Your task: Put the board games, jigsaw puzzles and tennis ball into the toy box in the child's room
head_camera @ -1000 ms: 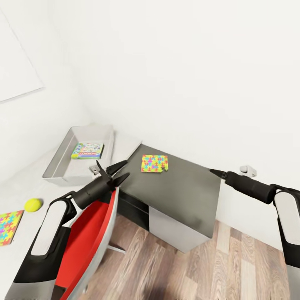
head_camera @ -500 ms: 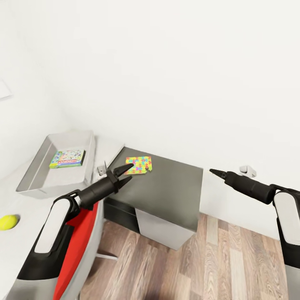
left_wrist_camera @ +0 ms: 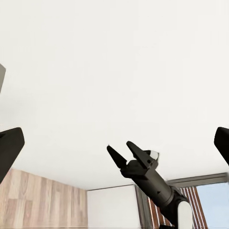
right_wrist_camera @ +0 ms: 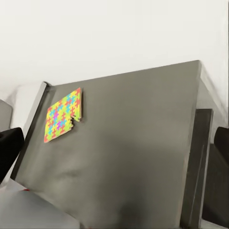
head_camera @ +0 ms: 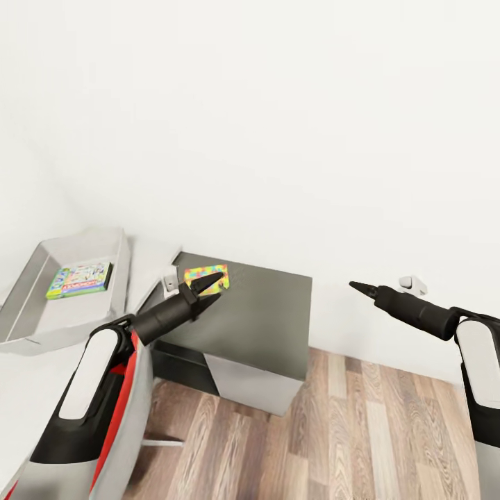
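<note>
On the dark grey desk section (head_camera: 257,312) lies a multicoloured jigsaw square (right_wrist_camera: 62,114), reachable; both the left gripper (head_camera: 208,288) and the right gripper (left_wrist_camera: 128,153) stand spread, empty.

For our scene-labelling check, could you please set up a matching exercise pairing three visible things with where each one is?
Things:
1. jigsaw puzzle
2. board game
3. right gripper

Places:
a. inside the toy box
b. in the air above the wood floor
c. flat on the dark grey desk section

Pairs: 1-c, 2-a, 3-b
</note>
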